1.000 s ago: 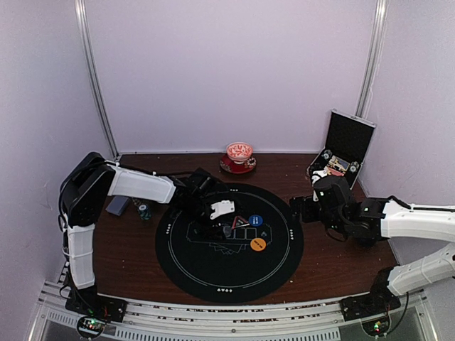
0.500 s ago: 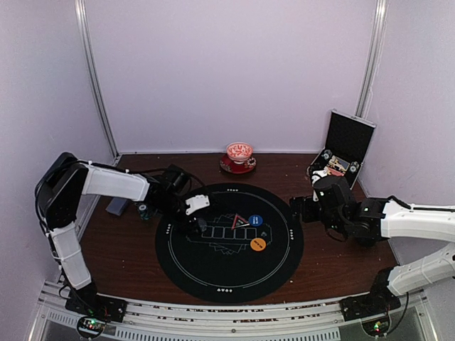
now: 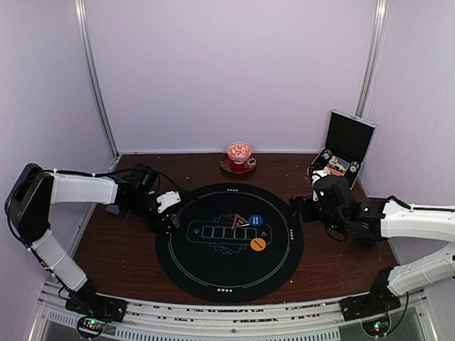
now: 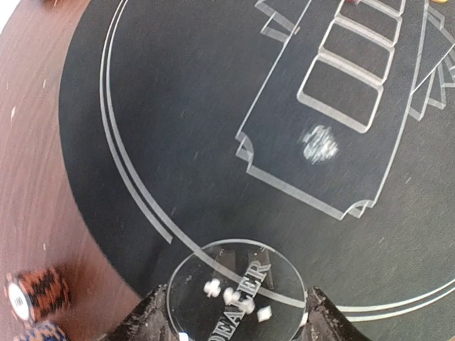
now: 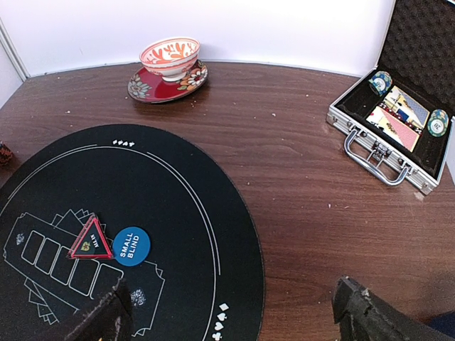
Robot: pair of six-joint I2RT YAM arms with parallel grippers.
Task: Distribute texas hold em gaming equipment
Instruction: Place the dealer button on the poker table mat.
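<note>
3 discs: blue disc (image 5: 131, 245) and orange disc (image 3: 257, 244) sit right of centre on the mat (image 5: 178, 213); clear dealer disc (image 4: 240, 280) is clamped in the left claw (image 4: 237, 320) over the mat's left rim. 2 chip stacks (image 4: 39, 293) just off that rim (2 more in the case (image 5: 425, 35), far right of the mat). Empty right claw (image 5: 234, 320) gapes. Since a second ago: left claw retreated from mat centre, right claw unmoved.
</note>
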